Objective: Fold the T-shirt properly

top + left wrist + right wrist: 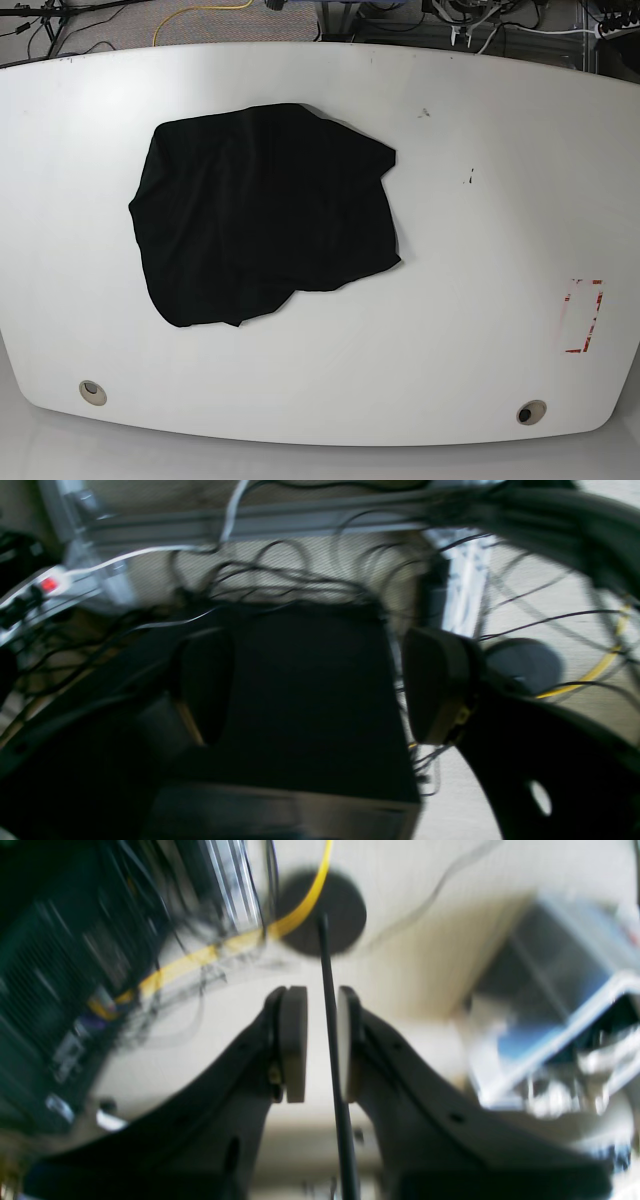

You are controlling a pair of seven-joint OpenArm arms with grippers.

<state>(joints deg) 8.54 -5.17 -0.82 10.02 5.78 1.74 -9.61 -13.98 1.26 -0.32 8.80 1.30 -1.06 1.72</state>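
white table [480, 300] fills the base view, its near rim curved, with two small round holes [92, 392] close to that rim, one toward each corner. a red rectangular outline [584, 316] sits near the edge on that view's right. the t-shirt [262, 212] lies in a rumpled black heap on the half at that view's left, flat on the surface, its outline ragged, with a point sticking out toward the centre. bare table surrounds it on every side, with the widest stretch on the view's right. two small dark marks [468, 180] lie past the cloth toward the far edge. neither arm shows over the table. beyond the far rim lie cables and a yellow cord [190, 12].

the left gripper [320, 685] has its jaws spread wide, nothing between them, over a dark box and tangled wires. the right gripper [320, 1044] has its jaws nearly closed with a narrow gap; a thin black cable [334, 1050] runs through that gap, though whether it is pinched is unclear in the blur.
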